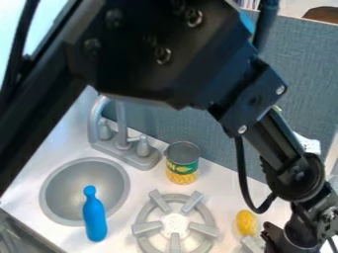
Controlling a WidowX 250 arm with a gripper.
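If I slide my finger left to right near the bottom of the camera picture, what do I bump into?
Blue bottle → burner → yellow toy → black pincer.

Toy kitchen | grey sink (55, 193), faucet (121, 127), stove burner (147, 228)

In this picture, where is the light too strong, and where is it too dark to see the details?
In the camera view, the upper left corner is washed out nearly to white, and the counter is bright too; the broad near section of the black arm is so dark that little surface detail shows, apart from glints on its bolts.
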